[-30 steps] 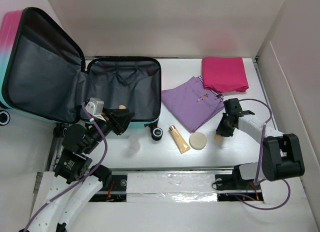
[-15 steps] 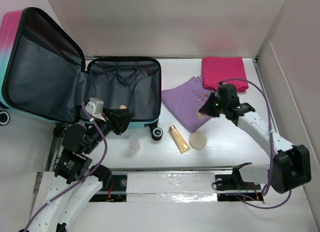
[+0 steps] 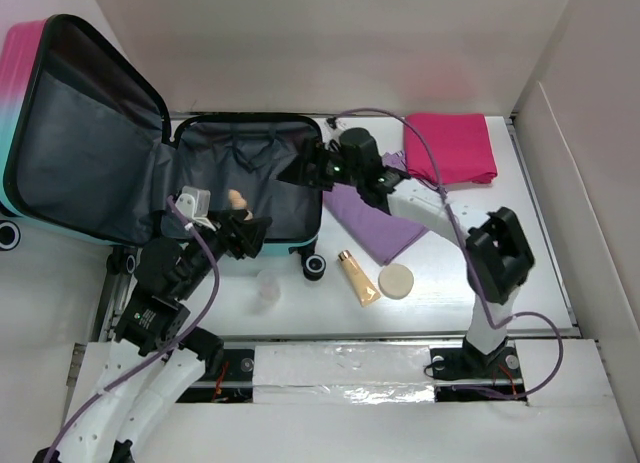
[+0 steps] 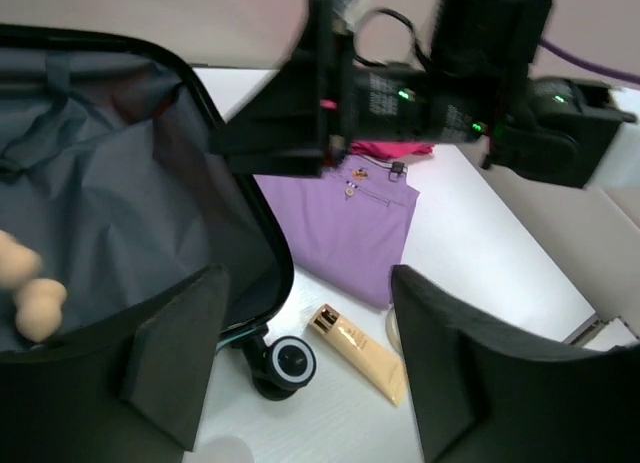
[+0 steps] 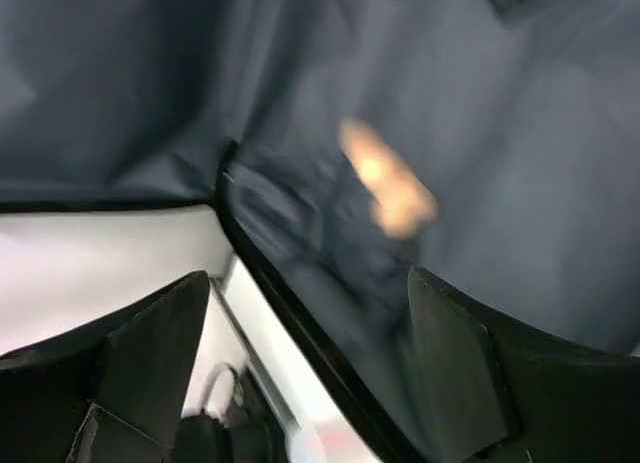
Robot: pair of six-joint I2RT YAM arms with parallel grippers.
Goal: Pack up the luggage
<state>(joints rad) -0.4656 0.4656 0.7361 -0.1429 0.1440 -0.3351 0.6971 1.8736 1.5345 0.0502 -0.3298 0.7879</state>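
The luggage [image 3: 120,173] lies open at the left, its pink-and-teal lid propped up and its grey-lined base [image 3: 270,173] flat on the table. A small beige two-lobed piece [image 3: 236,199] rests on the lining [image 4: 100,213]. My left gripper [image 3: 247,233] hangs open over the base's near rim; its wrist view [image 4: 320,368] has a luggage wheel [image 4: 290,361] between the fingers. My right gripper [image 3: 303,171] stands open over the base's right rim. Its wrist view [image 5: 310,373] looks down on the lining and a blurred beige piece [image 5: 385,183].
A gold tube [image 3: 357,276], a round beige disc [image 3: 396,280] and a small clear jar [image 3: 267,286] lie near the front. A purple cloth [image 3: 385,218] and a folded pink cloth [image 3: 449,148] lie right of the luggage. White walls ring the table.
My right arm swung from the front right across to the luggage's right rim and its jaws opened. My left gripper opened too, and the beige piece now lies on the lining.
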